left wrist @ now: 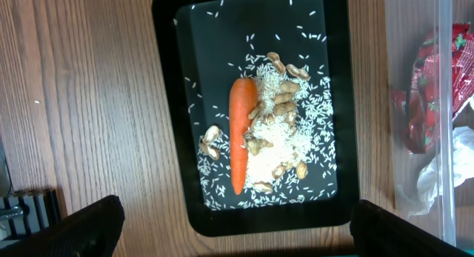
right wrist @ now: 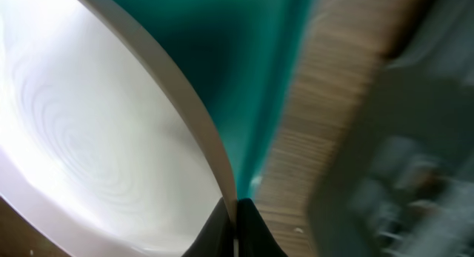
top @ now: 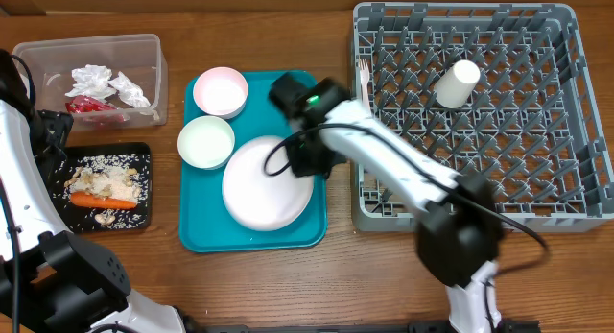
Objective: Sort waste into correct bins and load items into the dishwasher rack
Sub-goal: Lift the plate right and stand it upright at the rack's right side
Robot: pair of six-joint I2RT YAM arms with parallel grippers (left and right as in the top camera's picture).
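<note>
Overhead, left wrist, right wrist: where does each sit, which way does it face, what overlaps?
Overhead: fixed above the table, facing straight down; teal tray, dishwasher rack, clear tub; both arms show.
Left wrist: above the black tray, facing down at carrot and rice; left gripper's open fingertips at the bottom corners.
Right wrist: hard against the white plate's rim, angled down at the teal tray; right gripper pinches that rim.
Shared with overhead: left wrist's carrot and black tray; right wrist's plate and teal tray.

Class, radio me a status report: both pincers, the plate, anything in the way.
Left pincer open over shallow black tray. Right pincer shut on rim of round white plate, over teal tray. Nothing seen between plate and grey plastic rack.
</note>
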